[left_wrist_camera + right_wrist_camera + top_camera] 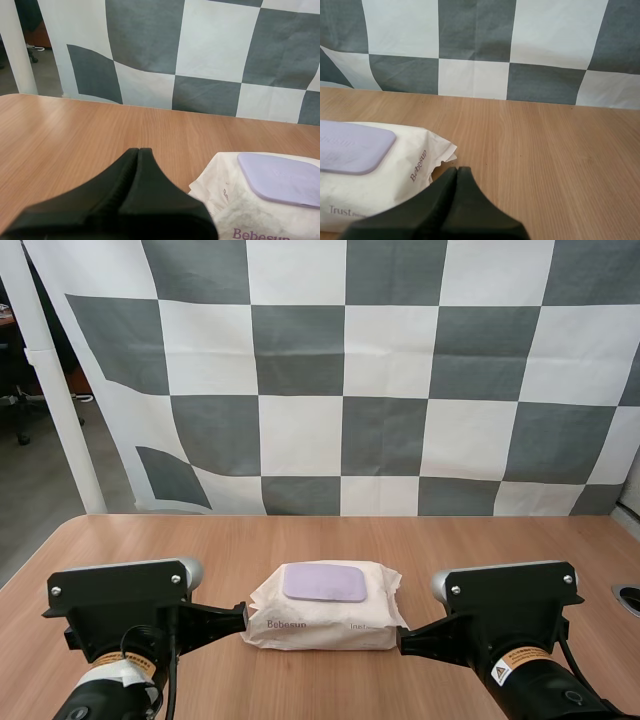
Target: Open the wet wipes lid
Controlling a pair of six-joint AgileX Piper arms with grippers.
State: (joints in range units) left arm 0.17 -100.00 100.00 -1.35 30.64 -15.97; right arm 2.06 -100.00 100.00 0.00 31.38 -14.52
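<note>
**High view.** The left gripper has its two black fingers pressed together into one wedge with nothing between them. It points inward over the table. The pack of wet wipes lies flat just off its tips, on its right. The tip and the pack's left end are so close that I cannot tell if they touch. The right gripper is likewise closed on itself and empty, and it points inward from the other side. Its tips are at the pack's near right corner, either touching it or just short of it. The pack sits between the two grippers. The lavender lid lies flat and shut on the pack's top, beyond both sets of tips and apart from them.

**Left wrist view.** The left gripper shows its fingers lying together as a single dark wedge, holding nothing. Bare table lies ahead of the tips. The pack is just beside the wedge on its right, with its crumpled white end nearest the fingers. The lid is farther right, flat on the wrapper and untouched.

**Right wrist view.** The right gripper also has its fingers shut against each other and is empty. The pack lies to its left, and its crimped end seam comes up just beside the tips. The lid is farther left on the pack's top, lying flat and apart from the fingers. Open table lies ahead and to the right of the tips.
</note>
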